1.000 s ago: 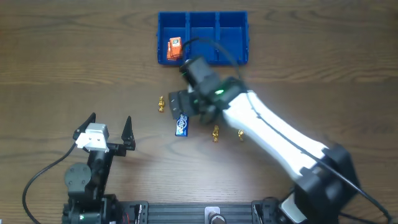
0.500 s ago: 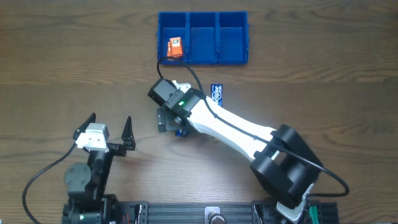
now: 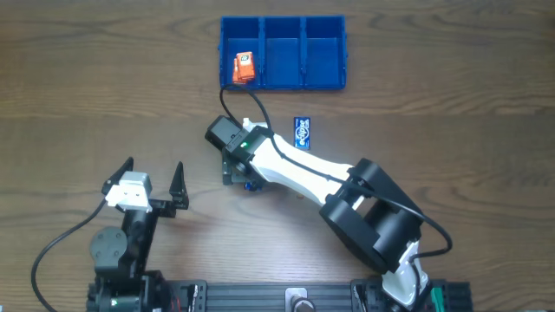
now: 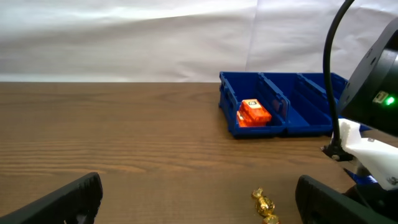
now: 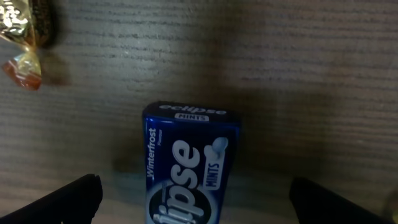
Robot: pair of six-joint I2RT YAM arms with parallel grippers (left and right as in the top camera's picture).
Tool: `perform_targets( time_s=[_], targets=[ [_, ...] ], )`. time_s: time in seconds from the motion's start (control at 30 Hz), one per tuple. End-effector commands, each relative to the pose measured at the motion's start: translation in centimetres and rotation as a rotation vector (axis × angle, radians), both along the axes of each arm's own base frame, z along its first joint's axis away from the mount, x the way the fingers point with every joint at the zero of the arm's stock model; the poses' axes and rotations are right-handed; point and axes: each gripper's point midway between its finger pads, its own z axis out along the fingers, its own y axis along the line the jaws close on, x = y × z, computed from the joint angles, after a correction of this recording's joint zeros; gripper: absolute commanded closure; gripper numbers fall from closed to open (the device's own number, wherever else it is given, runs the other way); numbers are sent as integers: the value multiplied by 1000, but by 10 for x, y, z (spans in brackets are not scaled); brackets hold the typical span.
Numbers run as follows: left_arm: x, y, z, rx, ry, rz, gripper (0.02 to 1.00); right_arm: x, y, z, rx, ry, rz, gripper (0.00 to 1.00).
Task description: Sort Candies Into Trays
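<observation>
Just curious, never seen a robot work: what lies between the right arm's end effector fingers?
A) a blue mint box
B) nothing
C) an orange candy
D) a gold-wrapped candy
A: the right wrist view shows the blue mint box lying between the fingers of the open right end effector.

Candy [image 3: 244,68] in left compartment of tray [image 3: 325,86]

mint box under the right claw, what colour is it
The mint box is dark blue with white lettering, clearest in the right wrist view.

A blue mint box [image 5: 189,165] lies between spread fingers [image 5: 69,199], gold candy [image 5: 25,28] nearby.
</observation>
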Motion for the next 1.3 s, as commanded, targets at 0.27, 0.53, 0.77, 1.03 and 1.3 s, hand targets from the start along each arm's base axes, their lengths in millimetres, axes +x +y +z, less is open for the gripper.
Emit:
perform_targets(
  time_s=[0.27, 0.53, 0.77, 1.03, 1.3],
  targets=[
    [-1, 0, -16, 1, 47, -4, 23, 5, 4, -9, -13, -16, -17, 297],
    [-1, 0, -16, 1, 47, -4, 23, 4, 5, -8, -12, -17, -11, 645],
    [-1, 0, -16, 1, 47, -4, 20, 7, 11, 3, -8, -41, 47, 724],
    [-1, 0, -16, 1, 47, -4, 23, 79, -12, 156, -5, -378, 97, 757],
    [-1, 0, -16, 1, 47, -4, 20, 182, -60, 258, -38, -731, 24, 755]
  ],
)
